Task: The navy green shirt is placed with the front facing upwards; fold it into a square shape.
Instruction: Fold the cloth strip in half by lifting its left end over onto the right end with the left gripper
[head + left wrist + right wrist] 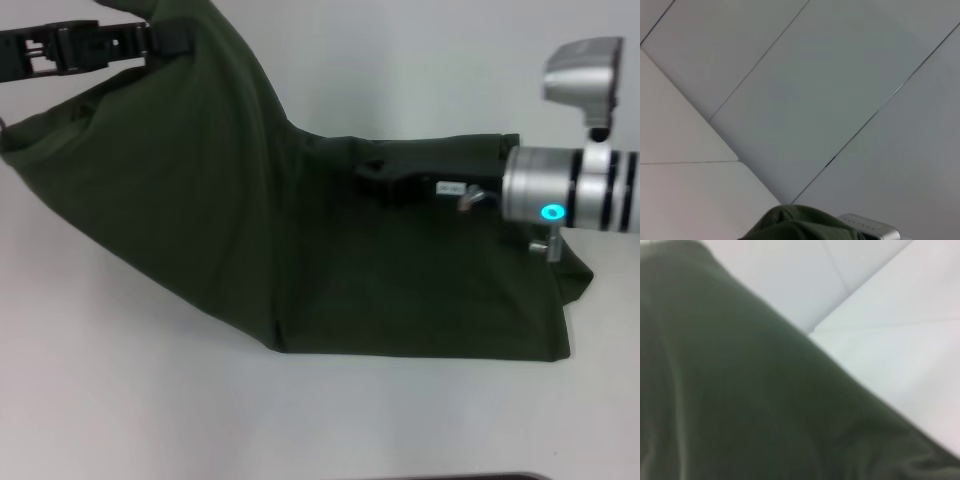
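Note:
The navy green shirt (300,260) lies partly on the white table (120,400), showing only plain green cloth. Its left part is pulled up off the table into a raised fold toward the top left. My left gripper (170,38), black, is up there, shut on the raised cloth. A bunch of the shirt (800,225) fills the near edge of the left wrist view. My right gripper (385,178) reaches in from the right, low over the shirt's upper middle, dark against the dark cloth. The right wrist view is mostly filled by the shirt (740,390).
The silver right forearm (560,200) with a cyan light crosses the shirt's right edge. Bare white table (910,350) surrounds the shirt on the left, front and back. A dark edge (470,476) shows at the table's front.

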